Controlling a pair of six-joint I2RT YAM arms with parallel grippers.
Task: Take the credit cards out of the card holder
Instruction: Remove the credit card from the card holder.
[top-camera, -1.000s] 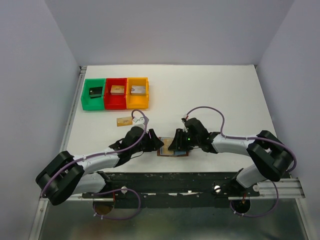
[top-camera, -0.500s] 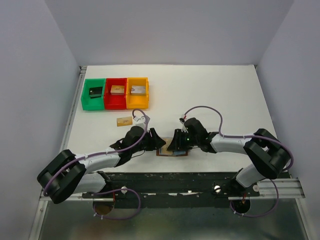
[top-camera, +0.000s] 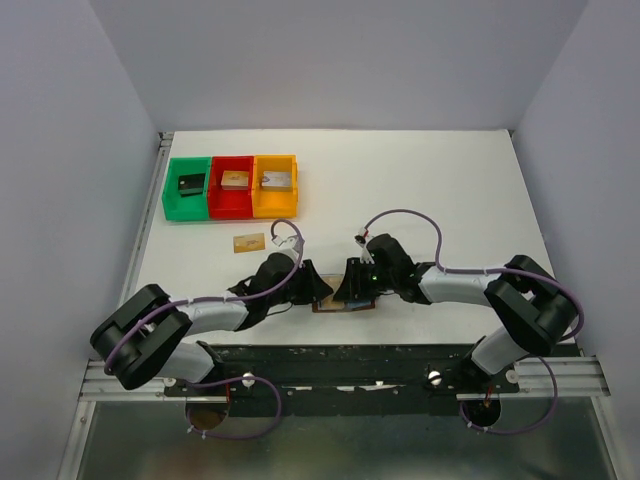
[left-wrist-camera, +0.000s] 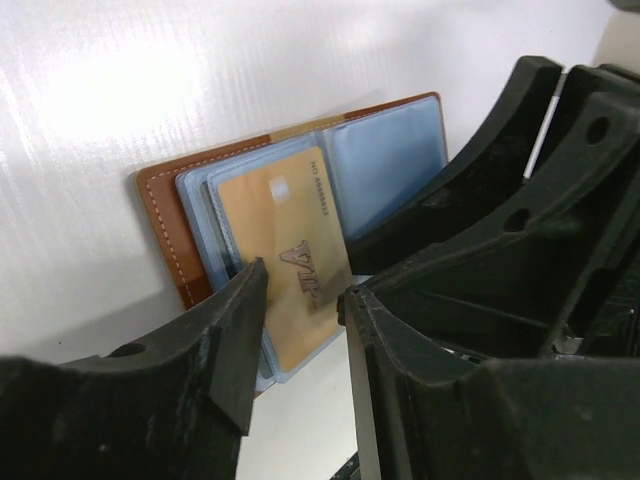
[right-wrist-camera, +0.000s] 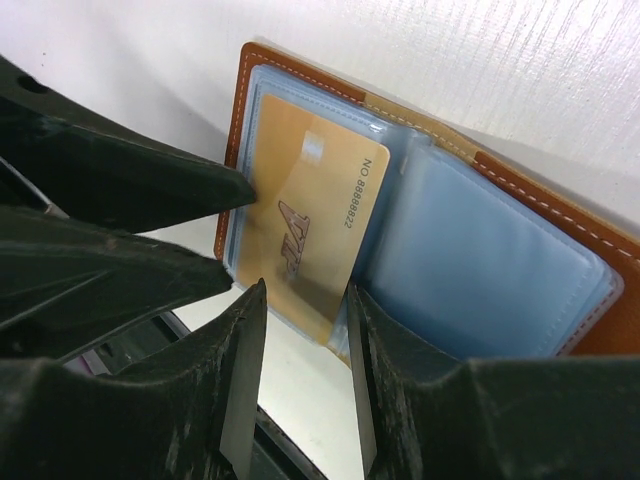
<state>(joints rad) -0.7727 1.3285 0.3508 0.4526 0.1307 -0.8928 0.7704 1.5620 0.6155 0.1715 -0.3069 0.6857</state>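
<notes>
**Left gripper** (left-wrist-camera: 300, 310), jaws parted (a little narrower than a second earlier), is shown brought in closer over the card holder (left-wrist-camera: 160, 215). The right gripper (right-wrist-camera: 303, 300), likewise parted, is placed opposite, little changed. A gold credit card (left-wrist-camera: 280, 230) sits in a pocket of the holder; withdrawal is judged imminent. A loose card (top-camera: 248, 243) lies beyond the holder.

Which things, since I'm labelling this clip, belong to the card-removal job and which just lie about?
Job: card holder, gold card in its pocket, loose gold card on the table.
Lying about: green bin, red bin, orange bin, each holding a small block.
</notes>
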